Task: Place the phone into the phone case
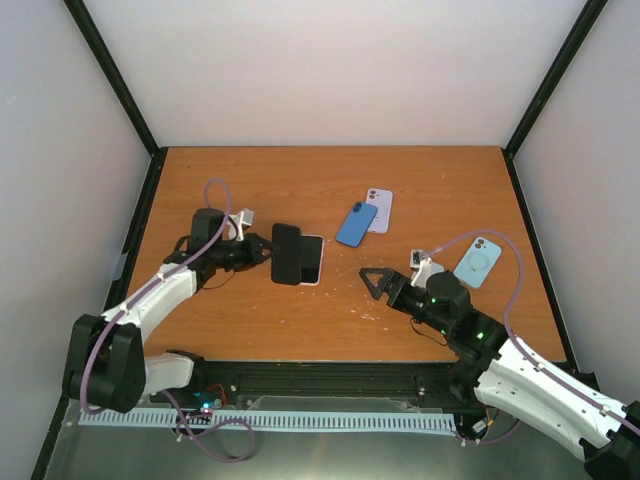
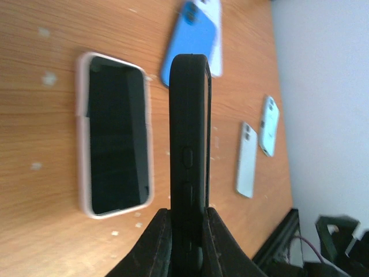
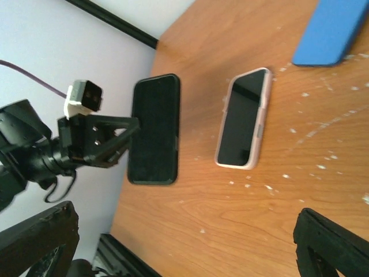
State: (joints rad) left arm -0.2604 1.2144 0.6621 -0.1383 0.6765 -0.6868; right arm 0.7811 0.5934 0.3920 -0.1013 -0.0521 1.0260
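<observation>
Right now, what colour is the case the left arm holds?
The case is black; right wrist view.

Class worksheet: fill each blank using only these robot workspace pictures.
1. The left pincer grips the black case, beside a phone with a ____ rim.
2. That phone lies flat on the table, screen facing ____.
3. The right pincer is ____ and holds nothing.
4. The light blue case lies nearest the ____ arm.

Missing words: pink; up; open; right
</observation>
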